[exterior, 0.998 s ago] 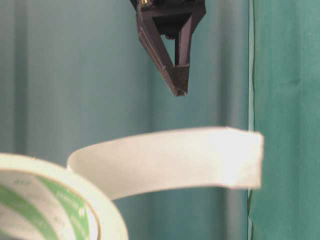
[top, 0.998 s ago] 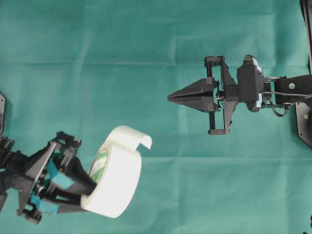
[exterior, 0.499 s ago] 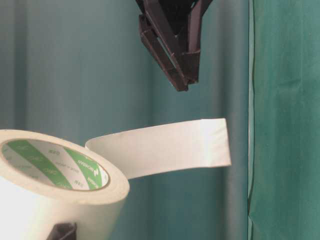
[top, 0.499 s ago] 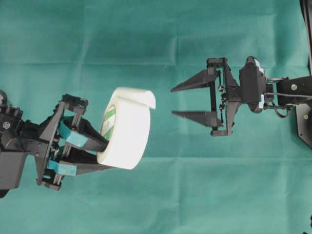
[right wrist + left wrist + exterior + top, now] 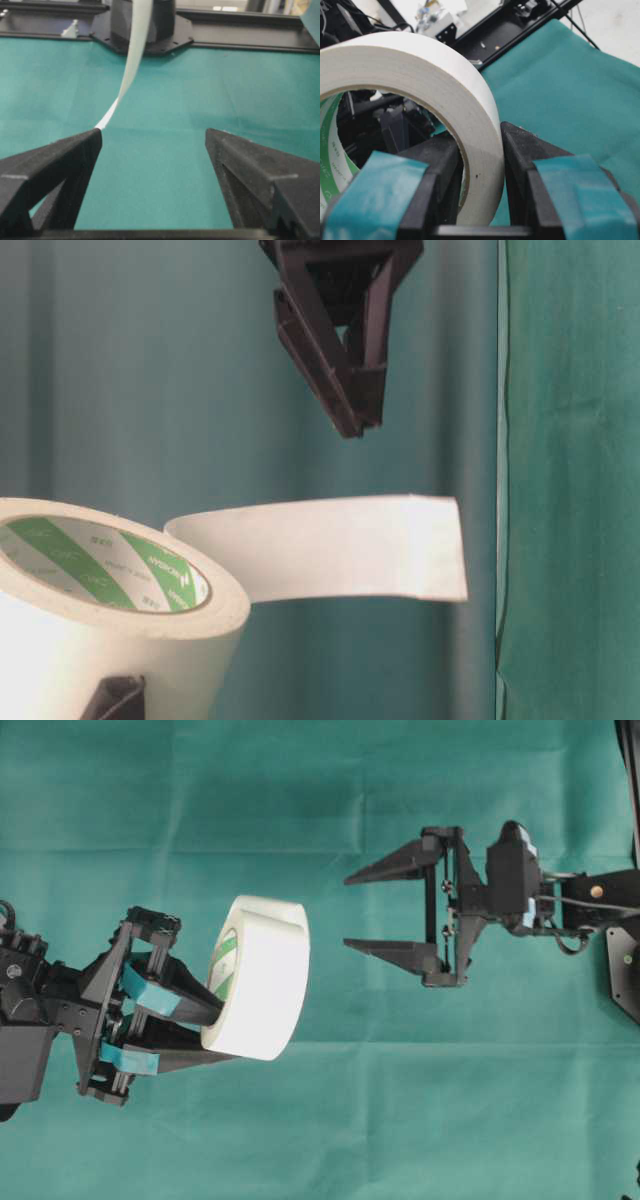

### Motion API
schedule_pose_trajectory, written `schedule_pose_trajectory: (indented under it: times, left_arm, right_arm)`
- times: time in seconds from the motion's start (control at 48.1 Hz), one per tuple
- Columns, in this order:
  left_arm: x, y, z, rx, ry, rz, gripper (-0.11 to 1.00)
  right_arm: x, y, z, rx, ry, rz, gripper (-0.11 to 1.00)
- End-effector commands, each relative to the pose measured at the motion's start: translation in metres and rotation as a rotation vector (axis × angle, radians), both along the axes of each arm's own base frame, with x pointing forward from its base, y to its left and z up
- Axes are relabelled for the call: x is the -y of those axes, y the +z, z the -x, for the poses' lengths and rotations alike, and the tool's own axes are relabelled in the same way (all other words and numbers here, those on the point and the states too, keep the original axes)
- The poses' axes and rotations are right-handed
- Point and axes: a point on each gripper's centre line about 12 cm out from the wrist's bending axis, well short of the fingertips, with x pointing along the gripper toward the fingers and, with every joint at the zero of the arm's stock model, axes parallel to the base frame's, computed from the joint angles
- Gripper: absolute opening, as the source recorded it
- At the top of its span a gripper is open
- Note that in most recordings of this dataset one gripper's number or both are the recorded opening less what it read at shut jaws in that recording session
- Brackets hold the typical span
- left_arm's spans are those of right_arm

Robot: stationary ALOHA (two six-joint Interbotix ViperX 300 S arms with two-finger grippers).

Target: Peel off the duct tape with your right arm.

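The left gripper [image 5: 205, 1032] clamped the duct tape [image 5: 262, 976], presenting its loose end [image 5: 330, 561] to the right gripper [image 5: 348, 910] (fingers spread, empty).

I saw white duct tape [image 5: 262, 982] with a green-and-white striped core, teal pads [image 5: 580, 187] on black fingers, over a green cloth [image 5: 300, 800].

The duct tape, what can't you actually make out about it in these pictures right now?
- Overhead view: the duct tape hides where its loose end lifts off; the flap is seen edge-on.
- Table-level view: the frame's edge cuts off the roll's lower left; the left pincer shows only as a tip.
- Left wrist view: the left pincer covers part of the core print.
- Right wrist view: the strip is blurred, and the roll itself is unseen.
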Motion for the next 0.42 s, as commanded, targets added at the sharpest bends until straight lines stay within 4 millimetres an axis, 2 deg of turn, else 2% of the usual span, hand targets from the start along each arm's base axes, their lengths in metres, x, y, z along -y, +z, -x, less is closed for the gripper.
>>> schedule_pose_trajectory:
  times: [0.0,0.395]
  left_arm:
    - [-0.001,0.019,0.001,0.064,0.002,0.011,0.21]
    - [-0.006,0.025,-0.002,0.082,0.016,0.01,0.21]
  right_arm:
    - [-0.003,0.012,-0.009,0.047,0.01,0.001,0.71]
    - [-0.004,-0.001,-0.036,0.023,0.018,-0.004,0.71]
